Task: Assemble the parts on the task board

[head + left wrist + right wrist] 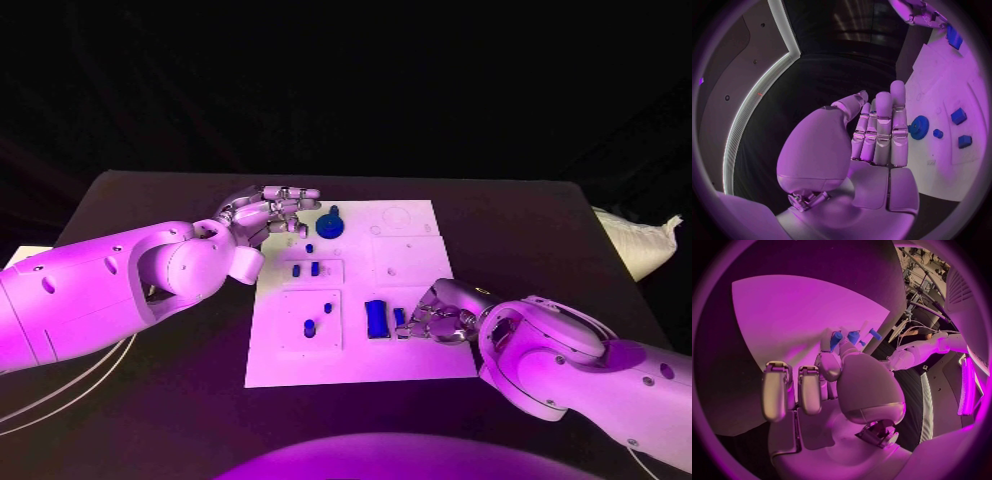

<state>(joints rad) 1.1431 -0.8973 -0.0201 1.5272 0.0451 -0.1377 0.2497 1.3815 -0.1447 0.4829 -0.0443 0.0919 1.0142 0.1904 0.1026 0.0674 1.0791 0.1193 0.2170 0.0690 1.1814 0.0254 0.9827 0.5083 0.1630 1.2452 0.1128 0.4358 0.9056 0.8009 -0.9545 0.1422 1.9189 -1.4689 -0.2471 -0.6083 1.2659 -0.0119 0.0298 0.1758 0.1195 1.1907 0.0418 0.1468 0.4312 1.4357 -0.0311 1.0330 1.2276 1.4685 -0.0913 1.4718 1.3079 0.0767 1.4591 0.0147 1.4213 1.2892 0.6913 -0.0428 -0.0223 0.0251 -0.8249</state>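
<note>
The white rectangular task board [361, 340] is laid in the middle of the black table [548, 215]. A round blue gear part [330, 224] is seen at its far end, just beside the left hand [270, 212], whose fingers are held straight and together, gripping nothing. A small blue block [400, 318] is pinched by the right hand [437, 318], beside a larger blue bar [376, 319].
</note>
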